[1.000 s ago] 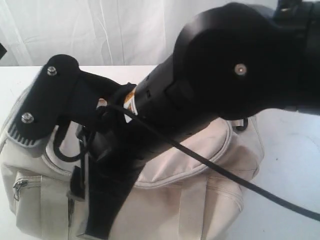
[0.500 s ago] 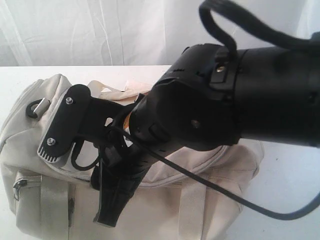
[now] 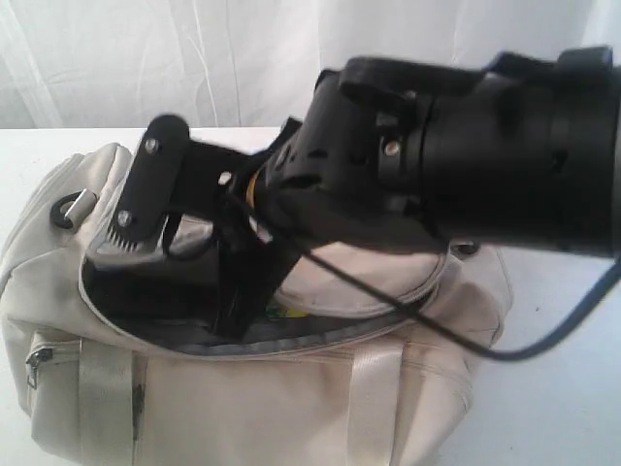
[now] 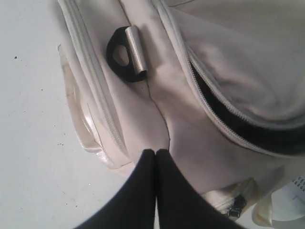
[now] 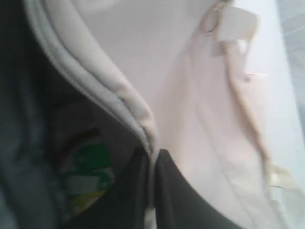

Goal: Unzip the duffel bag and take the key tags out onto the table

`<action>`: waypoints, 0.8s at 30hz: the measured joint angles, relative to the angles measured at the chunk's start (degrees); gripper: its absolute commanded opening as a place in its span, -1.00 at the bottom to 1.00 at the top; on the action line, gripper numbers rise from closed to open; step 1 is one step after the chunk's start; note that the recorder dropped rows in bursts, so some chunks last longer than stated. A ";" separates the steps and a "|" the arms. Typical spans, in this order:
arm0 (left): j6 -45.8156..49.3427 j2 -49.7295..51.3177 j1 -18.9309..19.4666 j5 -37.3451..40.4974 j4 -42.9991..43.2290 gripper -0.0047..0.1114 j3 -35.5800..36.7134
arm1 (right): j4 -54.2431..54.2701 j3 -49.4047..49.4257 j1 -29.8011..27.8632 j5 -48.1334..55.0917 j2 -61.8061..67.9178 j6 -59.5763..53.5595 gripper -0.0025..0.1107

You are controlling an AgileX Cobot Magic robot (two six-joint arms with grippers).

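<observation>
The cream duffel bag [image 3: 291, 408] lies on the white table [image 3: 563, 388] with its top flap raised and the dark grey lining showing. My right gripper [image 5: 152, 152] is shut on the edge of the flap [image 5: 138, 114]; in the exterior view its fingers [image 3: 233, 311] reach down into the opening. Inside the bag, under the flap, sit the key tags [image 5: 88, 176], showing green and yellow; a speck of them [image 3: 282, 313] also shows from outside. My left gripper [image 4: 155, 151] is shut, its tips clear of the bag's end panel [image 4: 186, 143] below a black D-ring [image 4: 125, 55].
The right arm's bulky black body [image 3: 466, 165] and its cable [image 3: 485, 349] block much of the exterior view. A side-pocket zipper pull [image 3: 37, 359] hangs at the bag's left front. A white paper tag [image 4: 298, 186] peeks out near another zipper pull [image 4: 237, 210].
The right gripper has pulled the flap up and back. The bag's top, shut a second ago, now gapes and shows its grey lining.
</observation>
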 measured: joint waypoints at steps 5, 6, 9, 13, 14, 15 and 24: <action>0.16 0.00 0.00 0.00 -1.13 -0.92 0.00 | -3.83 -7.52 -8.66 -1.71 0.47 1.65 -0.96; 0.32 0.00 0.00 0.00 -1.13 -0.92 0.00 | -4.07 -8.94 -10.50 -2.47 0.80 1.15 -0.96; 1.22 0.00 0.00 0.00 -1.13 -0.92 0.00 | -4.12 -14.51 -17.15 -4.25 3.28 -2.06 -0.96; 1.60 0.00 0.00 0.00 -2.60 -0.92 0.00 | -4.12 -23.20 -23.23 -5.04 10.19 -7.01 -0.96; 1.74 0.00 0.00 0.00 -3.03 -0.92 0.00 | -4.12 -25.19 -24.23 -5.31 12.31 -8.49 -0.96; 1.99 0.00 0.00 0.00 -3.50 -0.92 0.00 | -4.12 -26.98 -24.96 -5.73 14.77 -10.05 -0.96; 2.62 0.00 0.00 -0.83 -4.30 -0.92 0.36 | -7.34 -35.06 -27.09 -14.69 24.84 -14.39 -0.45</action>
